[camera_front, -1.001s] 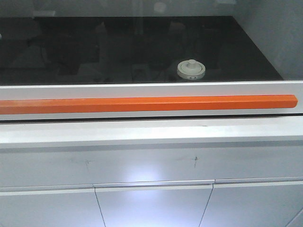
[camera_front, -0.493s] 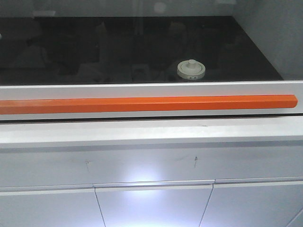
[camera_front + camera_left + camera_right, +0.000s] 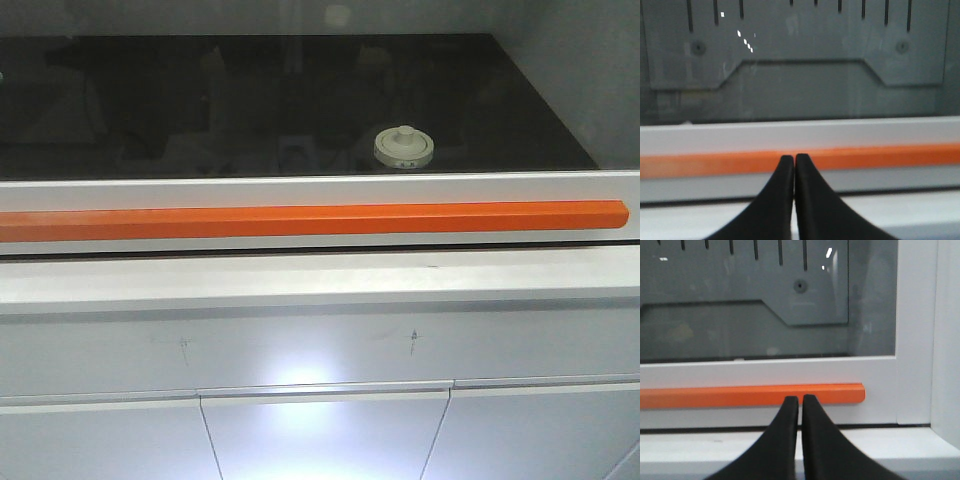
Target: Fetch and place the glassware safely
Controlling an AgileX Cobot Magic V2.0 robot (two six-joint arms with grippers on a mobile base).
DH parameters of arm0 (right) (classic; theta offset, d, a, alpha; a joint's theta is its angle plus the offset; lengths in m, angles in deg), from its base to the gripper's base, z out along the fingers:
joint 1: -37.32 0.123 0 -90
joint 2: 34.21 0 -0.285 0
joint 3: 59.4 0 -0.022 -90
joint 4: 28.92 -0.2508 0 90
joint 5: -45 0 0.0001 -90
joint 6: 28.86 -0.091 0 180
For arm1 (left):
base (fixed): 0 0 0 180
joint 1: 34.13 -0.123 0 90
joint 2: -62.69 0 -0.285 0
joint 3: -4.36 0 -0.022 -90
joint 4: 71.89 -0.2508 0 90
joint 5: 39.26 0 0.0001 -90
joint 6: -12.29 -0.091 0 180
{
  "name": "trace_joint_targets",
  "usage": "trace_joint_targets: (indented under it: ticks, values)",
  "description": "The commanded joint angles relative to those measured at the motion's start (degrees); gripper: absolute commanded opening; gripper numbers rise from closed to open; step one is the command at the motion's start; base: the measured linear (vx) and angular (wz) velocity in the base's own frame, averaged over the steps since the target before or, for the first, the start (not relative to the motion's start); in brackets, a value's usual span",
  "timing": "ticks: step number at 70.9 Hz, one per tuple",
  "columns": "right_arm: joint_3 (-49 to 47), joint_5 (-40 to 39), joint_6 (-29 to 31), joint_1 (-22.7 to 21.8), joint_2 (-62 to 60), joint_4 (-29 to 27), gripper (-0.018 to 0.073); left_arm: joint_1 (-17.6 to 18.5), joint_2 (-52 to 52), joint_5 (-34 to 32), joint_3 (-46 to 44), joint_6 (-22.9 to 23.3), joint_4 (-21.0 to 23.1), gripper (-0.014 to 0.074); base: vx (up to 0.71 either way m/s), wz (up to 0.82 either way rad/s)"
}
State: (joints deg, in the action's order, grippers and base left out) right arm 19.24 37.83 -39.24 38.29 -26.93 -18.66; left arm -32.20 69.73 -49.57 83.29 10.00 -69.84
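the left gripper (image 3: 794, 159) and right gripper (image 3: 800, 400), each pinched closed and empty, face the orange handle (image 3: 310, 220), the lidded glass jar (image 3: 403, 147) sitting behind it, so lifting that sash probably comes next.

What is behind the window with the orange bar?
A jar with a cream knobbed lid stands on the black floor, and a grey slotted wall is at the back. The jar's glass body can't be made out.

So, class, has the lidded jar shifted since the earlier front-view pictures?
No. The jar keeps its place just behind the white frame, above the right half of the orange bar.
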Motion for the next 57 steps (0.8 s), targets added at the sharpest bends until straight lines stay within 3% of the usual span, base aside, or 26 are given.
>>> trace_joint_targets:
  ticks: [1, 6, 32, 47, 57]
  values:
    - [-4.01, -5.34, 0.48, -0.07, -0.37, 0.51, -0.0003, 0.07, 0.25, -7.86, -3.46, 0.52, 3.8, -0.0007, 0.0, 0.0]
    - [-8.39, -3.1, 0.48, -0.07, 0.97, 0.51, -0.0003, 0.07, 3.01, -6.68, -7.78, 0.46, 6.06, -0.0007, 0.0, 0.0]
    - [-33.53, -0.85, 0.48, -0.07, 21.78, 0.55, -0.0003, 0.07, 33.69, -6.85, -35.63, 0.29, 6.05, -0.0007, 0.0, 0.0]
    - [-36.93, -0.87, 0.48, -0.07, 34.46, 0.55, -0.0003, 0.07, 45.38, -6.46, -40.14, 0.35, 6.05, -0.0007, 0.0, 0.0]
    - [-36.93, -0.82, 0.48, -0.07, 42.42, 0.55, -0.0003, 0.07, 49.15, -2.66, -40.14, 0.35, 6.05, -0.0007, 0.0, 0.0]
